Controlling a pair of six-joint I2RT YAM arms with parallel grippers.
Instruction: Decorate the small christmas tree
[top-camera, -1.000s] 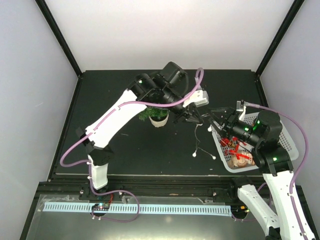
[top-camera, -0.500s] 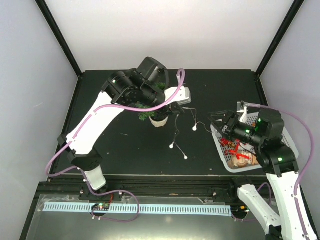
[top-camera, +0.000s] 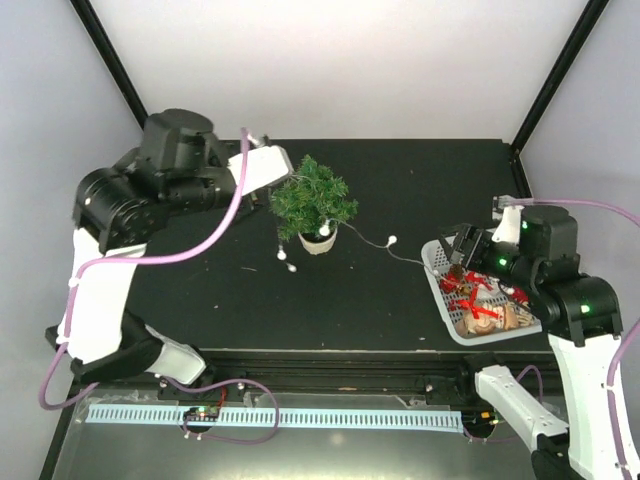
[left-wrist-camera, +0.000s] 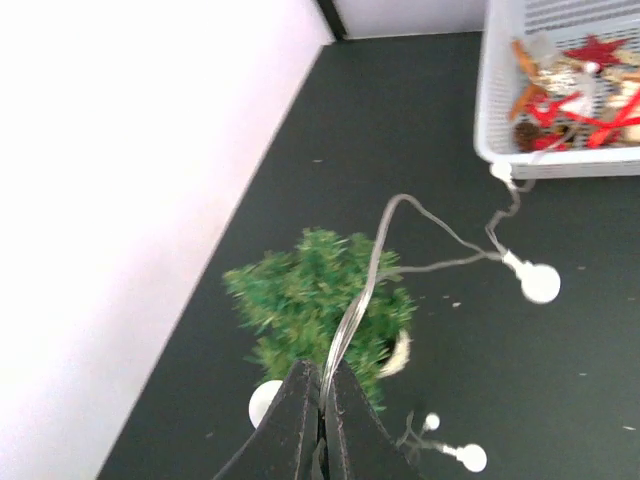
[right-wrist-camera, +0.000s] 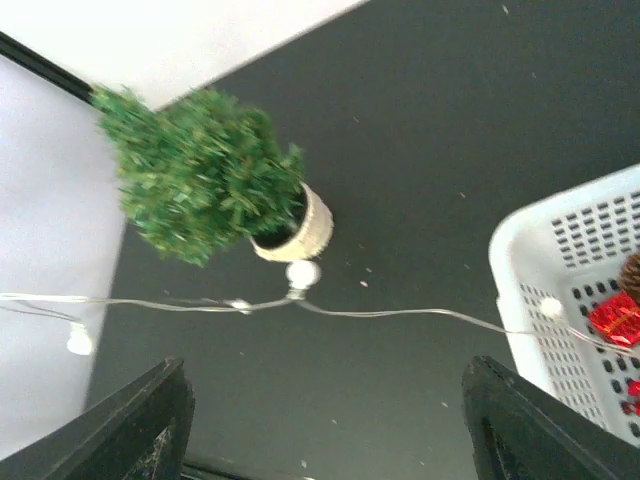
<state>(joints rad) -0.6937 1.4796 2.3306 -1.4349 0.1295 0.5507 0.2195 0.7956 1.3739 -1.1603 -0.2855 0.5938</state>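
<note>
Where left claw (left-wrist-camera: 322, 375) clamps the light string (left-wrist-camera: 540, 282), black tabletop (top-camera: 400, 190), white walls (top-camera: 330, 60); right claw (right-wrist-camera: 322, 385) apart.

Quantities: one small christmas tree (top-camera: 313, 198); one white basket (left-wrist-camera: 560, 160); one light string (left-wrist-camera: 540, 282). Basket ornaments (left-wrist-camera: 597, 50): too jumbled to count.

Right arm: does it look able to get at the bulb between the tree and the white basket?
Probably yes. The right gripper hangs open close to the bulb, only bare table between; the small christmas tree and white basket stand aside. The left gripper grips its light string.
</note>
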